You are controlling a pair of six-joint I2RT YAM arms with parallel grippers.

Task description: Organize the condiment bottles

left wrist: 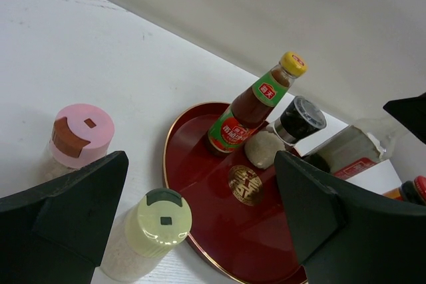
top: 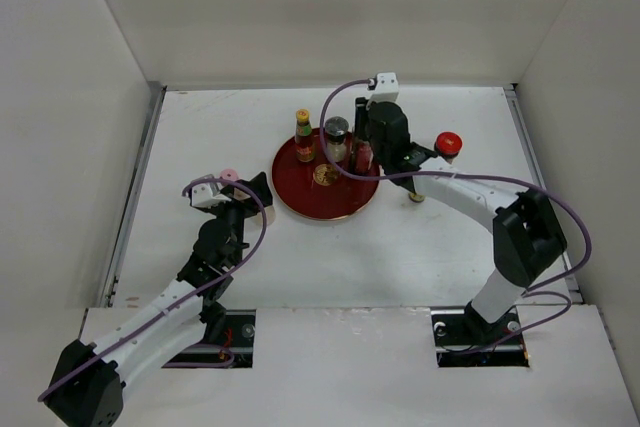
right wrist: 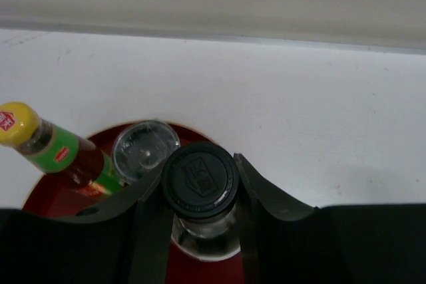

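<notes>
light: bright, even | shadows: soft, faint | focus: mostly sharp

Robot lab test cell.
White bench [top: 420,257] boxed by blank white walls [top: 330,7]; cabled left arm [top: 150,322] and right arm [top: 525,232] bolted at its edge.

yellow-capped bottle [top: 303,135] upright on red tray [top: 303,194]

The yellow-capped bottle [left wrist: 256,101], far left on the tray [left wrist: 193,171], wears a green label with a red square logo [left wrist: 268,90] and a red band [left wrist: 228,131] of white Chinese characters (too small to read). A gold emblem [left wrist: 244,183] marks the tray's centre. The black-capped bottle [right wrist: 200,179] has an embossed, illegible lid mark.
</notes>
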